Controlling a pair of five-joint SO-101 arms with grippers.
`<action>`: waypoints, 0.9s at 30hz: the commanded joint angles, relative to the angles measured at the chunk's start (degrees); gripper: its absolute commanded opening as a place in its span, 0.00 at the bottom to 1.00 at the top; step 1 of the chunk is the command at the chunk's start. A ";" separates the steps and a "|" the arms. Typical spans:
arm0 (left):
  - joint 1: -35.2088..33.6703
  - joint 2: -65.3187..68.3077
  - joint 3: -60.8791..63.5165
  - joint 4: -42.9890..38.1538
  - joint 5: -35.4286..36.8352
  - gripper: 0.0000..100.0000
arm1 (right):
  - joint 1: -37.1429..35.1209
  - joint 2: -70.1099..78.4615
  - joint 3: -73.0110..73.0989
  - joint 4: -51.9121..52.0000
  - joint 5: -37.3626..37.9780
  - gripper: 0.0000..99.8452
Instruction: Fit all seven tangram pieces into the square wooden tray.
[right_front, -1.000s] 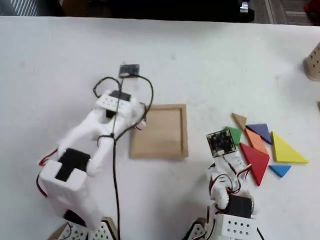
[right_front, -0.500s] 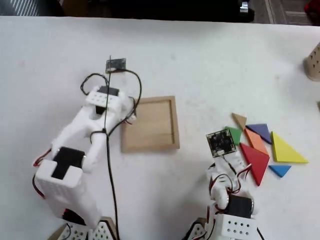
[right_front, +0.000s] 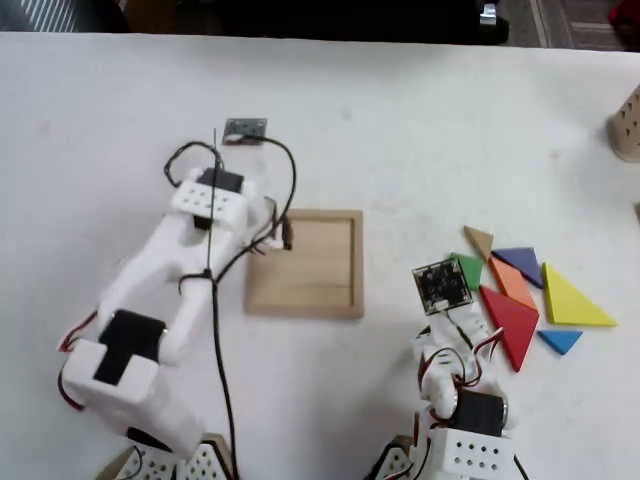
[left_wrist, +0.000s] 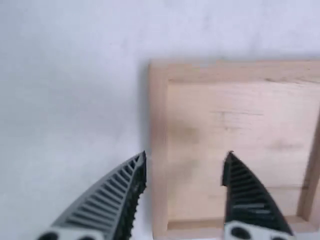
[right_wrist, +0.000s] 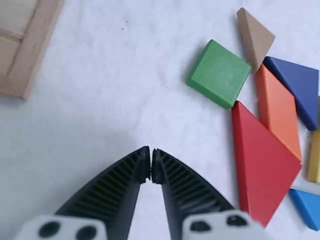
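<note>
The square wooden tray (right_front: 305, 262) lies empty at mid-table. My left gripper (left_wrist: 186, 160) is open and straddles the tray's rim (left_wrist: 159, 150), one finger outside and one over the tray floor. The pieces lie loose to the right: green square (right_wrist: 219, 72), tan triangle (right_wrist: 255, 35), purple triangle (right_front: 520, 262), orange parallelogram (right_wrist: 277, 110), red triangle (right_wrist: 262, 155), yellow triangle (right_front: 570, 298) and small blue triangle (right_front: 560, 340). My right gripper (right_wrist: 151, 161) is shut on nothing, low over bare table between the tray and the green square.
A pale wooden block with holes (right_front: 628, 125) stands at the right edge of the table. A small dark board on a cable (right_front: 245, 130) sits above the left arm. White tabletop stretches around the tray.
The left arm and the tray went left and farther away, then came back slightly right and nearer. The right arm and the loose pieces have stayed still.
</note>
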 joint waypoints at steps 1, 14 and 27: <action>0.04 -6.37 -2.81 4.48 -1.41 0.32 | 0.22 -0.75 0.44 0.13 0.88 0.02; 0.66 -7.43 2.11 7.56 -4.75 0.31 | 3.82 -0.75 -1.32 -1.89 0.35 0.02; 0.40 -8.57 7.21 3.08 -14.42 0.13 | 15.08 -0.13 -4.57 -7.25 0.44 0.02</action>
